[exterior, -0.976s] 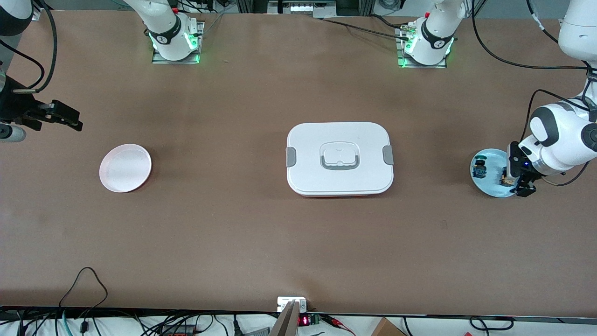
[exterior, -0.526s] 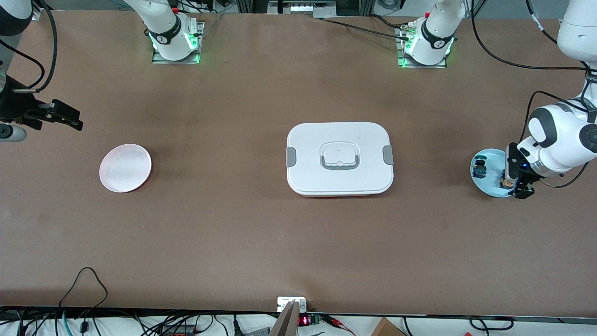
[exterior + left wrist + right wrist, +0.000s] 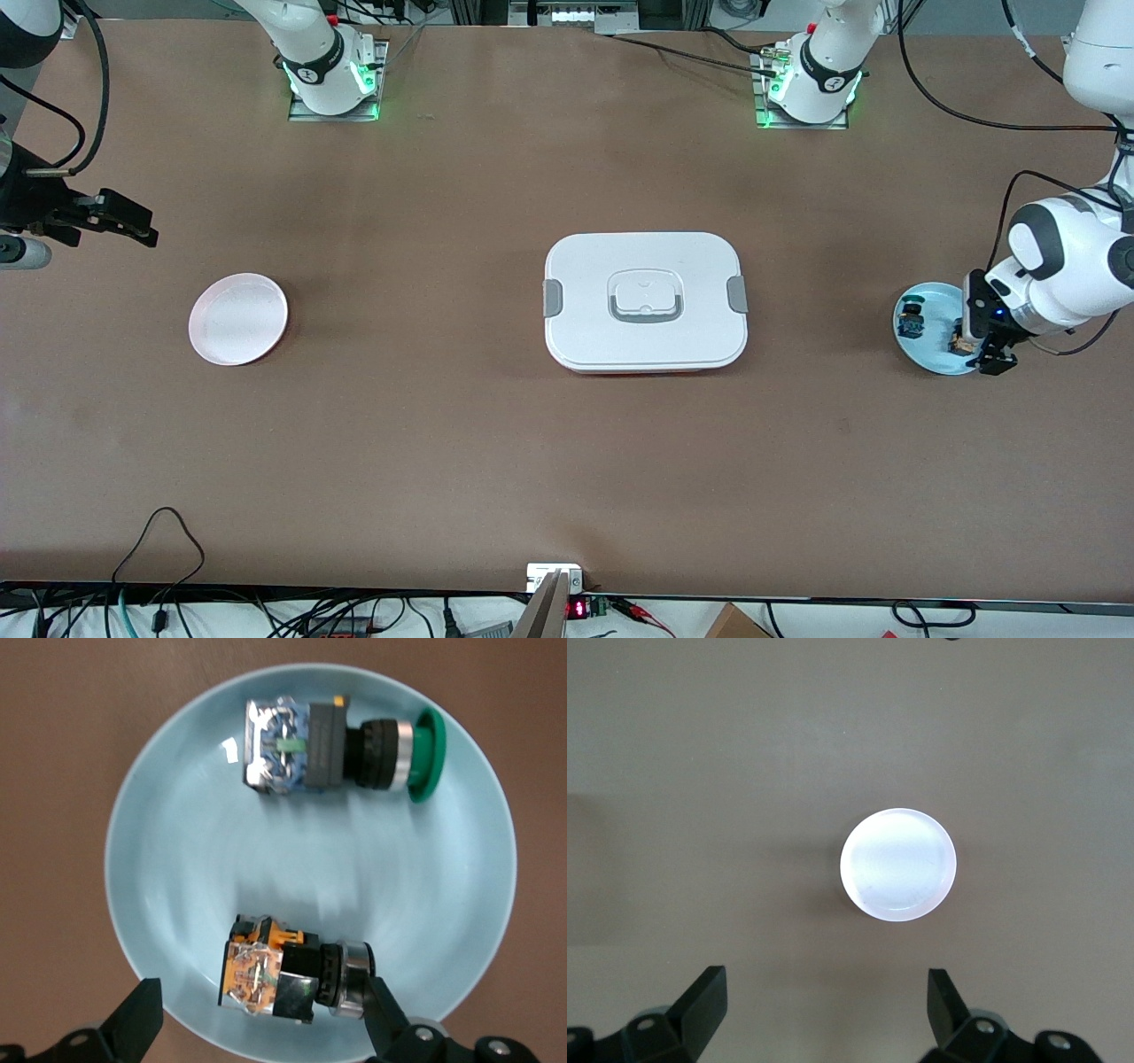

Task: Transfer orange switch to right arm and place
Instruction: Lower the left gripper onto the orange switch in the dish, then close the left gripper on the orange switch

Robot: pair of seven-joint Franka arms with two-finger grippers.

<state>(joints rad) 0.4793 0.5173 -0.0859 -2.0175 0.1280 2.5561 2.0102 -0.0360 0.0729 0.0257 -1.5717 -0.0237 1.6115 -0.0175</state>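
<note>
- Your right gripper hangs in the air at the right arm's end of the table, fingers spread wide with nothing between them.
- Just under and ahead of it lies the pink plate, bare on the brown table.
- Mid-table, well apart from both grippers, sits the white lidded box, latches at each end.
- Now your left gripper: low over the blue plate, fingers spread, straddling the orange switch without pinching it.
- The orange switch lies on its side on that plate, right between your left fingertips.
- The green-capped switch lies on the same plate, apart from the orange one, clear of the fingers.
</note>
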